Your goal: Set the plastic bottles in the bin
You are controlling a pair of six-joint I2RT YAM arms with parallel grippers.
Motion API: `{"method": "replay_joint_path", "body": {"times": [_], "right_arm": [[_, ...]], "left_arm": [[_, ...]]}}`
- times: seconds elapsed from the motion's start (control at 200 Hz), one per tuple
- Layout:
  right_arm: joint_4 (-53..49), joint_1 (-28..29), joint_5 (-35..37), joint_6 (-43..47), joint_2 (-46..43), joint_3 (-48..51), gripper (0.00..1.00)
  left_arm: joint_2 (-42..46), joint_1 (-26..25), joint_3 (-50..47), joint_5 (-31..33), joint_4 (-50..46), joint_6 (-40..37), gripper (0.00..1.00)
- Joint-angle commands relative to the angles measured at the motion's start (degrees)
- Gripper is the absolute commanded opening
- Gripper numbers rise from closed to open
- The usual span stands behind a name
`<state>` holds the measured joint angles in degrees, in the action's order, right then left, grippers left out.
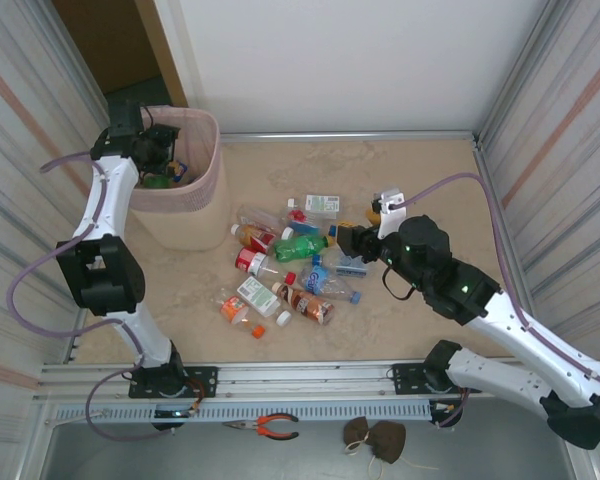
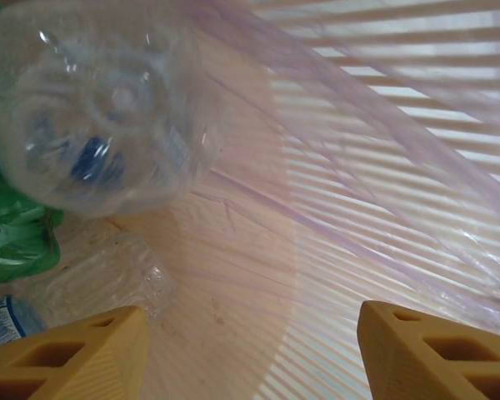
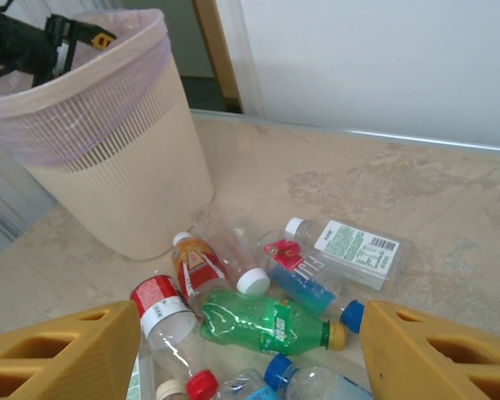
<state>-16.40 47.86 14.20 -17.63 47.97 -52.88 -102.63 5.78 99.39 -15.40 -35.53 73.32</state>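
My left gripper [image 1: 158, 155] hangs over the pale pink bin [image 1: 190, 200] with its jaws open and nothing between them. In the left wrist view a clear bottle [image 2: 100, 108] lies free inside the bin's ribbed wall [image 2: 375, 175], beside a green bottle [image 2: 12, 242]. My right gripper [image 1: 346, 241] is open above the pile of plastic bottles on the table. Between its fingers [image 3: 62, 354] I see a green bottle [image 3: 267, 323], a red-labelled one [image 3: 162, 307], an orange-labelled one [image 3: 196, 265] and a blue-tinted one [image 3: 304, 273]. The bin [image 3: 108, 158] stands at the back left.
Several more bottles [image 1: 280, 290] lie scattered in the table's middle. Orange-handled pliers [image 1: 265, 426] and a brown object [image 1: 375, 437] rest below the front rail [image 1: 300, 380]. Striped walls close in both sides.
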Motion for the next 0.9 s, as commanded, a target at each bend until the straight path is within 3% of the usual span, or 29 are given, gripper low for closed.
{"method": "replay_joint_path", "body": {"times": [0.0,0.195,0.426,0.641,0.797,0.897], "right_arm": [[-1.8,-0.5,2.6,-1.9,-0.7,0.6,0.70],[-4.3,-0.9,4.6,-5.1,1.0,0.0,0.71],[-7.3,-3.7,3.7,-12.4,4.2,-0.8,0.73],[-8.4,-5.7,-2.8,-5.8,8.1,-1.3,0.74],[-9.1,-5.5,-11.7,3.3,11.5,-1.4,0.73],[-10.8,-3.9,-12.7,5.8,13.1,-1.9,0.71]], "left_arm": [[0.1,0.6,0.9,-0.3,-0.9,2.8,0.68],[2.3,0.5,0.9,-1.3,0.8,0.8,0.69],[7.8,0.6,-1.5,-4.4,8.1,-7.9,0.70],[15.3,0.7,-6.1,-7.8,12.4,-17.3,0.70],[22.8,0.8,-14.4,-8.2,16.3,-23.3,0.70],[27.3,0.9,-19.6,-8.4,17.7,-26.9,0.70]]}}
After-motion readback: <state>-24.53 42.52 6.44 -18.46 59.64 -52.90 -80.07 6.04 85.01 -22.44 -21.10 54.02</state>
